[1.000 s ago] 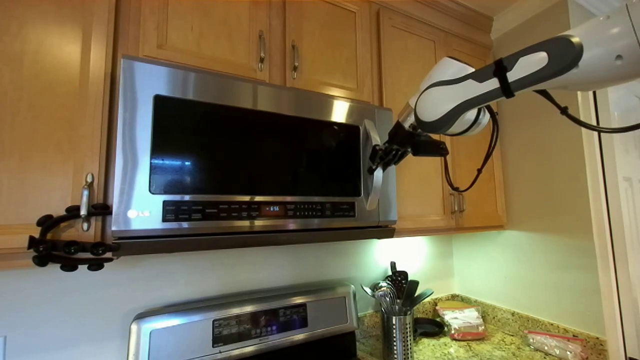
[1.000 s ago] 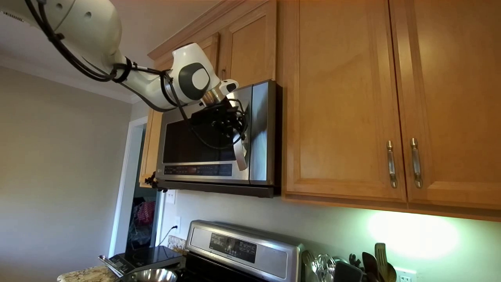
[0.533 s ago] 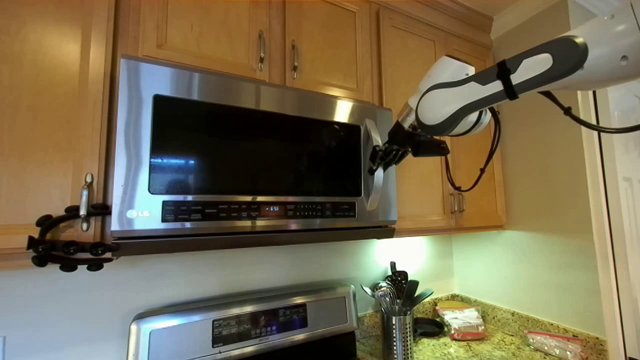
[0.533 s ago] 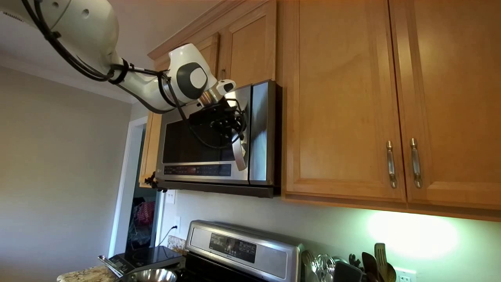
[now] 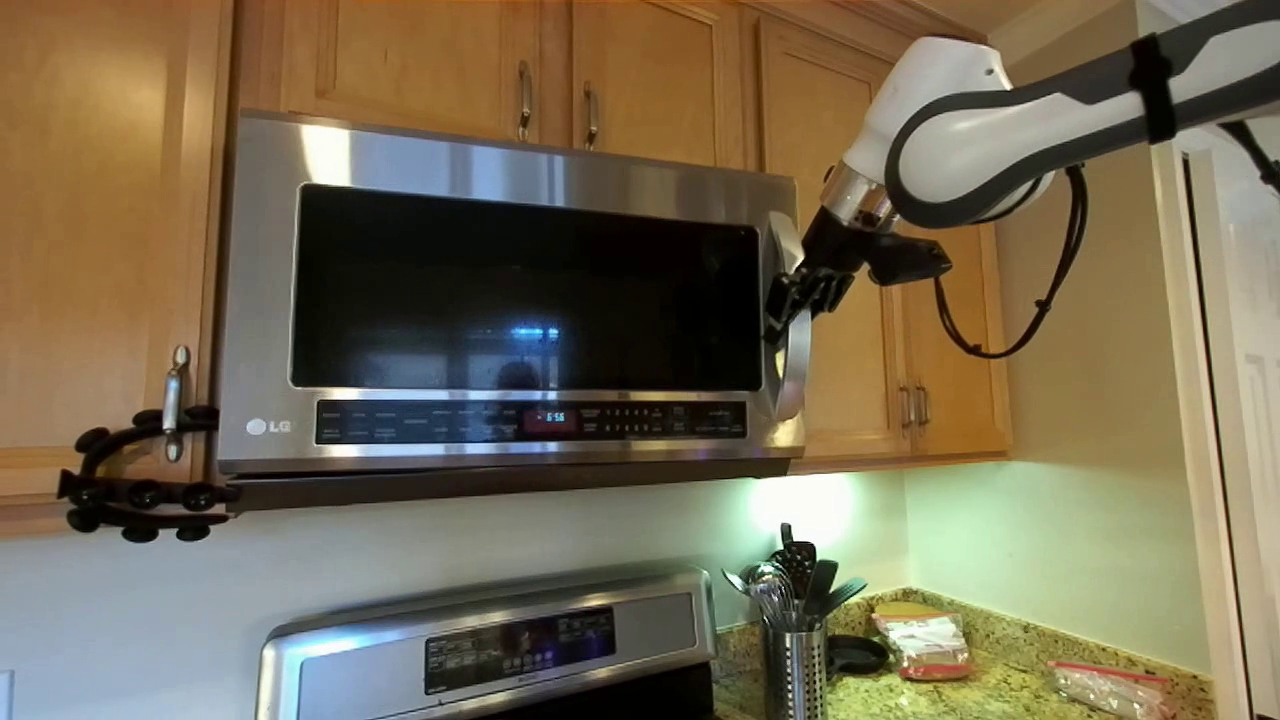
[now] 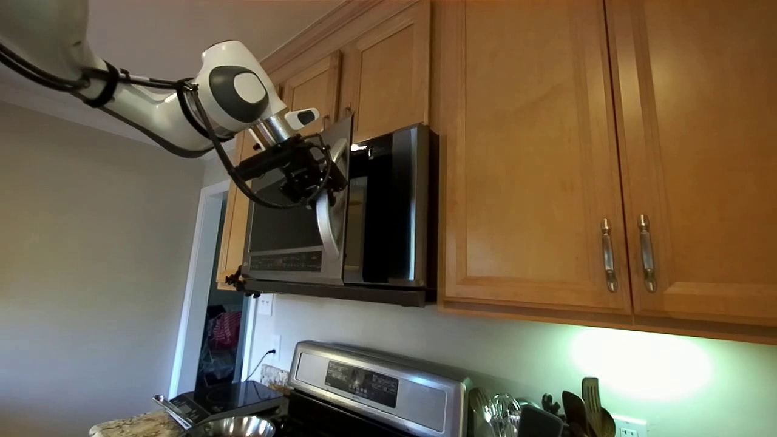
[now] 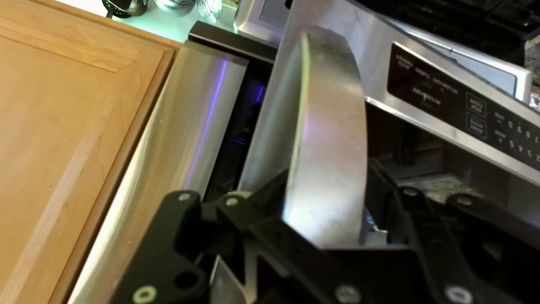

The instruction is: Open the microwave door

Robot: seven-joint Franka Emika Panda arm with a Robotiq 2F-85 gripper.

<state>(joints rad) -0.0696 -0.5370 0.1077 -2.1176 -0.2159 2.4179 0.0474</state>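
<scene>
The microwave door (image 5: 520, 290) is a steel panel with a black glass window and a button strip along its lower edge. It stands ajar; in an exterior view a dark gap shows between the door (image 6: 273, 227) and the microwave body (image 6: 388, 212). A narrow dark gap also shows beside the door (image 7: 375, 80) in the wrist view. My gripper (image 5: 778, 322) is partly open around the curved door handle (image 5: 793, 375). In the wrist view the black fingers (image 7: 329, 181) lie on both sides of the handle (image 7: 331, 122). The gripper (image 6: 325, 195) also shows in an exterior view; its fingertips are partly hidden.
Wooden cabinets (image 6: 534, 152) with metal pulls stand beside and above the microwave. A steel stove (image 5: 350, 670) is below. A utensil holder (image 5: 797, 675) stands on the granite counter. A black flexible stand (image 5: 140, 495) hangs left of the microwave.
The door was flush with the body and has swung outward on its handle side. My gripper and arm have moved back from the microwave with the handle between the fingers.
</scene>
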